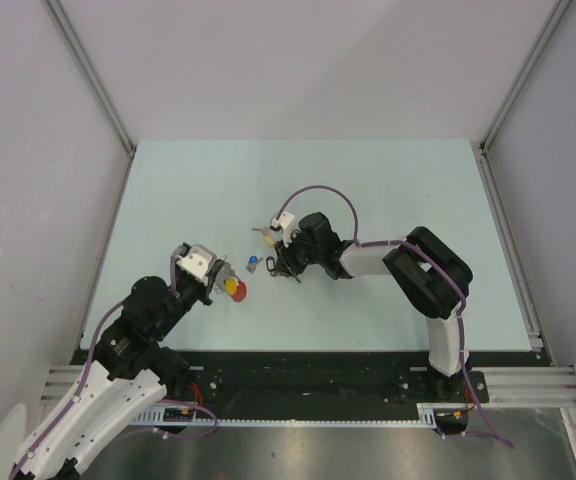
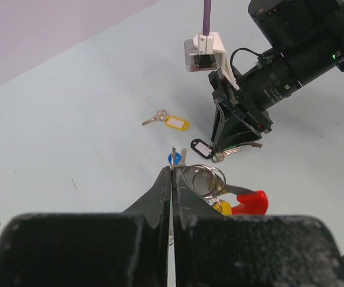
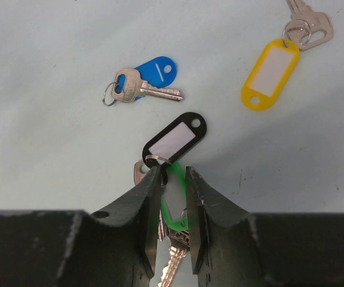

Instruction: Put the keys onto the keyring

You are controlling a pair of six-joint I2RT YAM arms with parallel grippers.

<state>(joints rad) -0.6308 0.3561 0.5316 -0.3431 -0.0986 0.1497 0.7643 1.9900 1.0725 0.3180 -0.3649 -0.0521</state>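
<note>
Nearest the table's [image 1: 388, 180] near edge, left of centre, the left gripper [image 2: 171, 178] has its fingers pressed together on the keyring [image 2: 205, 179]. The silver coils sit just right of the tips, and the red arc [image 2: 252, 202] and a small yellow tag [image 2: 221, 207] hang beside them. Just beyond, toward the middle of the surface, lies the blue key [image 3: 151, 75], free on the table. Beside it the right gripper [image 3: 172, 176] points down at the surface. Its fingers are closed to a narrow gap around the green-tagged key [image 3: 173, 203], with the black-tagged key [image 3: 175, 139] touching the fingertips. Farther toward the far edge rests the yellow-tagged key [image 3: 270, 70], apart from the others.
</note>
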